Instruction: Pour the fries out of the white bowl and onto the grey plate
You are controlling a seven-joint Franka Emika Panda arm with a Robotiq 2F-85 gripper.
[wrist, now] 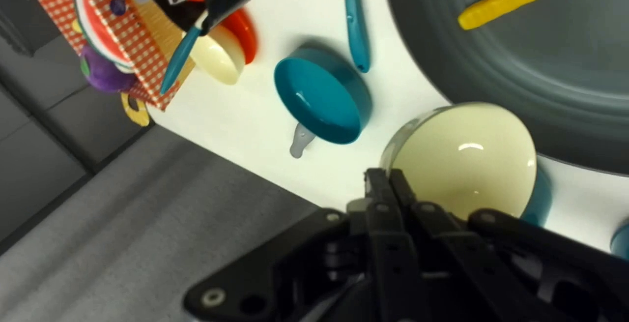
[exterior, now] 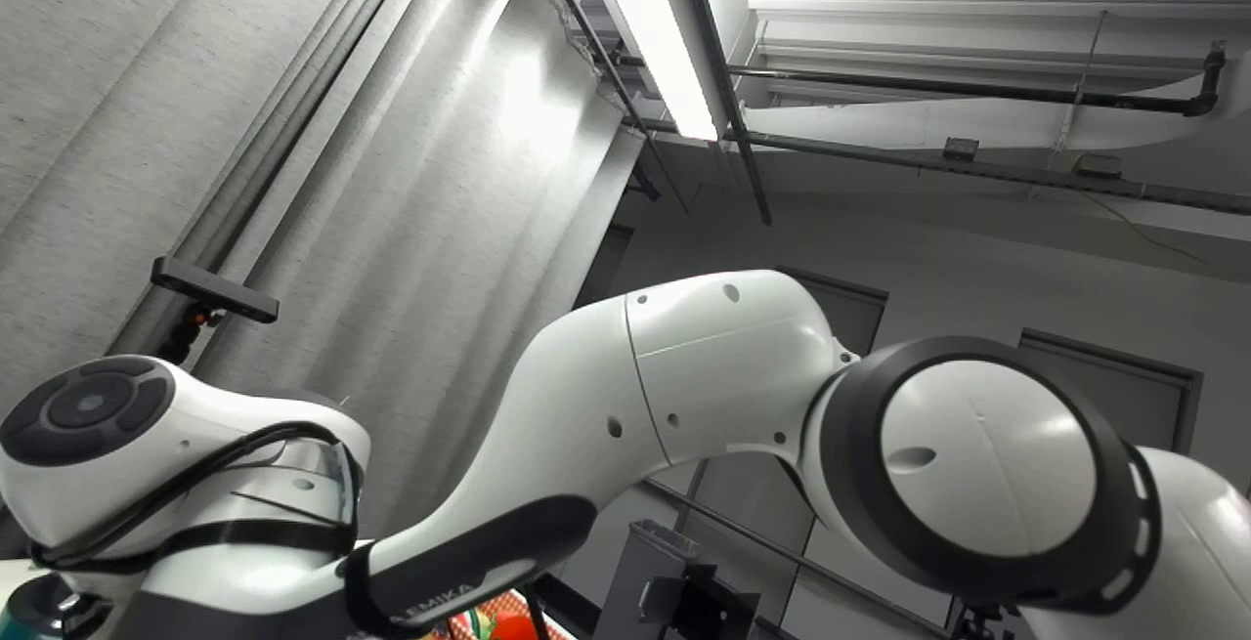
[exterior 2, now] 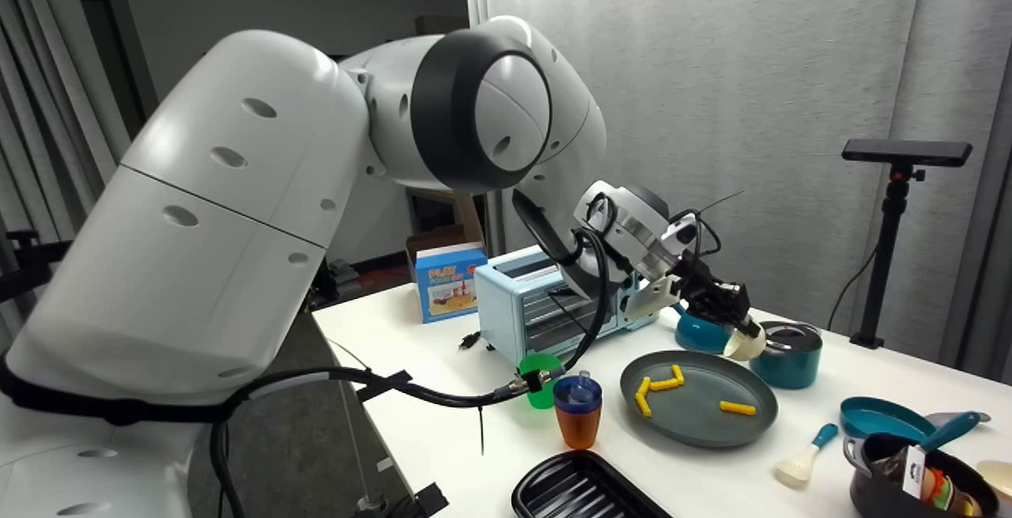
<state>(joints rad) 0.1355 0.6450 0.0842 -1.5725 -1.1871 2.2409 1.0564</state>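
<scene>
The white bowl is held tilted on its side above the far right edge of the grey plate. In the wrist view the bowl shows a bare cream inside, with no fries in the part I see. My gripper is shut on the bowl's rim, one finger inside and one outside; it also shows in an exterior view. Several yellow fries lie on the plate: some joined pieces at its far left and a single fry at its right. The wrist view shows one fry on the plate.
A teal pot and a blue pan stand behind the plate. A light-blue toaster oven, a green cup and an orange cup are to its left. A spatula, teal pan and black pot are to its right.
</scene>
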